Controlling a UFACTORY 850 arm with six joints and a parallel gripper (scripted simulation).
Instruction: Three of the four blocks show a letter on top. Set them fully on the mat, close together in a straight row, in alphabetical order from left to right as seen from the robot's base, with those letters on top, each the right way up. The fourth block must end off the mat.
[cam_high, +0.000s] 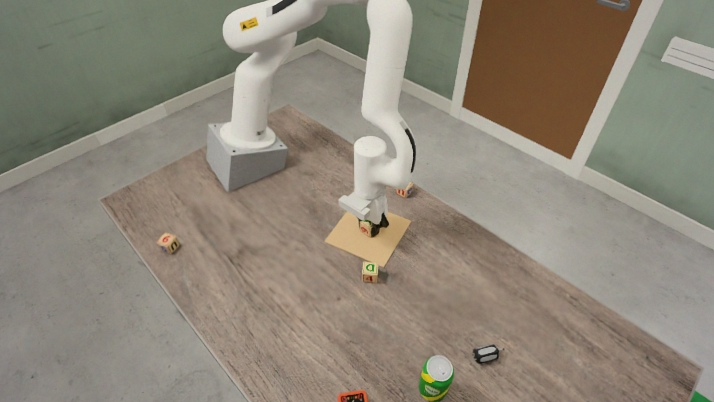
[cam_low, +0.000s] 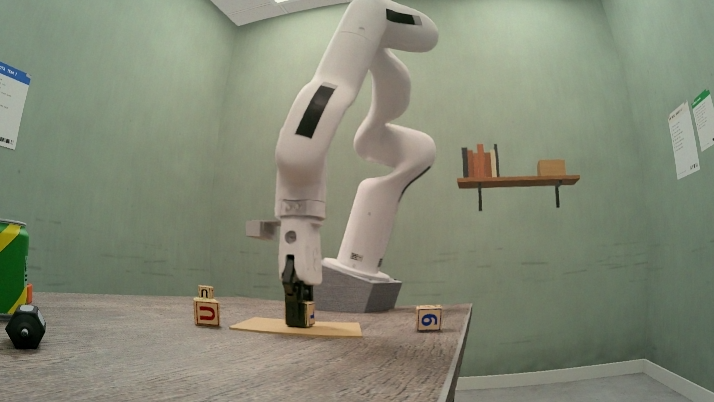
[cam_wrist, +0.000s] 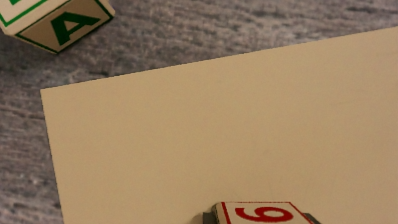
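My gripper (cam_high: 370, 225) is shut on a wooden block (cam_high: 367, 229) and holds it upright, down at the surface of the tan mat (cam_high: 367, 238), near its middle. In the wrist view this block (cam_wrist: 262, 213) shows a red figure like a 6 or 9 on a side face. It also shows in the exterior view (cam_low: 301, 313). A block with a green D on top (cam_high: 370, 271) stands just off the mat's near corner; the wrist view shows a green A on one face (cam_wrist: 55, 20). A third block (cam_high: 405, 190) lies behind the arm, off the mat. A fourth block (cam_high: 169, 242) lies far left, near the table edge.
The arm's grey base (cam_high: 246, 155) stands at the back left. A green can (cam_high: 436, 377), a small black object (cam_high: 486, 353) and an orange object (cam_high: 352, 396) are at the table's near end. The table edge (cam_low: 457, 350) drops off just past the fourth block (cam_low: 429, 318).
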